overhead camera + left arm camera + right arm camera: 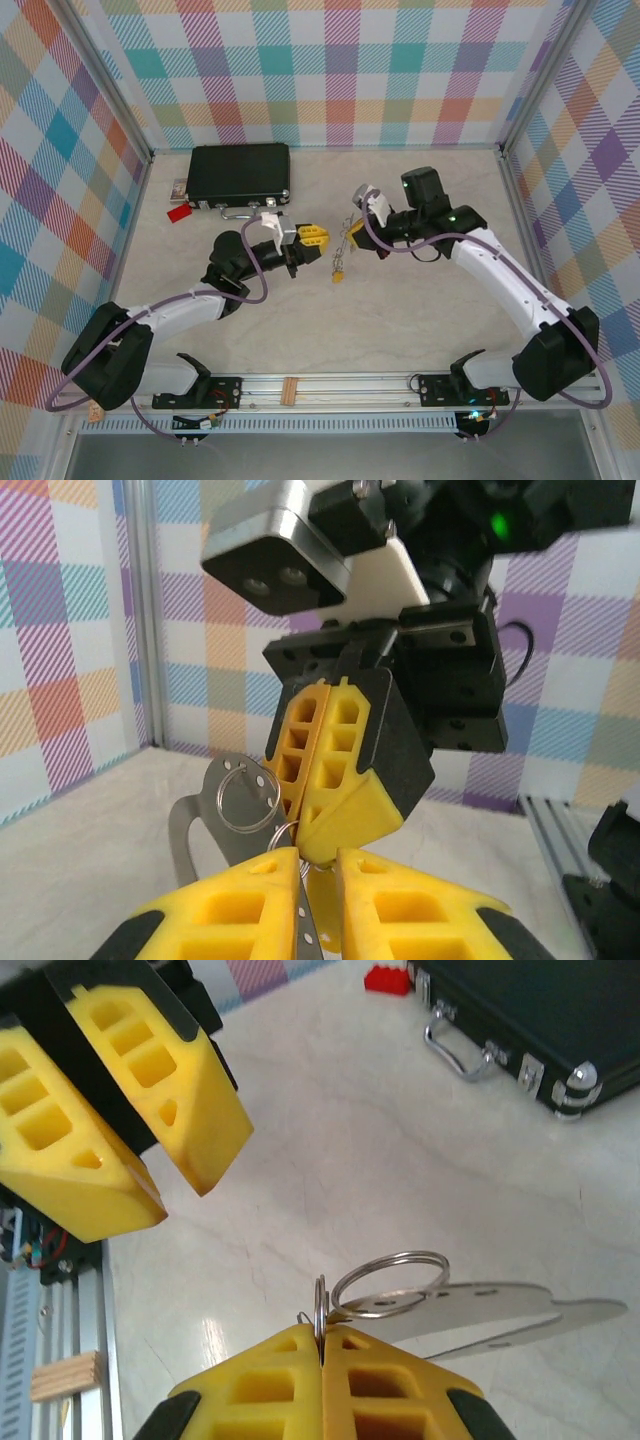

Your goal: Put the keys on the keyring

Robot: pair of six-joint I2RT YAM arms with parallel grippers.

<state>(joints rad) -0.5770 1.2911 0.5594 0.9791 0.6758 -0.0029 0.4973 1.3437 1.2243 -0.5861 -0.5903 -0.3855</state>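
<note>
The right gripper (322,1348) is pinched tight, its yellow pads meeting on the keyring (400,1254): one thin coil stands edge-on in the seam between the pads, and a round loop lies face-on just beyond the fingertips, a little to their right. From that loop the keys (500,1305) run out as two flat silver blades, one over the other, their long axis lying crosswise to the fingers and their tips pointing away to the right, clear of the pads. In the top view a small yellow piece dangles below these fingers, too small to make out. The left gripper (178,1203) sits ahead of the right fingertips and to their left, apart from the ring, with its jaws only a narrow way apart. From its own camera a thin holed metal strip shows in that gap, but I cannot tell whether it lies between the pads or just past them, and its lower end is cut off. Well beyond both sets of fingers the black case (520,1010) lies with its lid closed, so its contents are hidden, with the silver handle (455,1055) facing the grippers and a red toy brick beside it on the table (350,1140)
</note>
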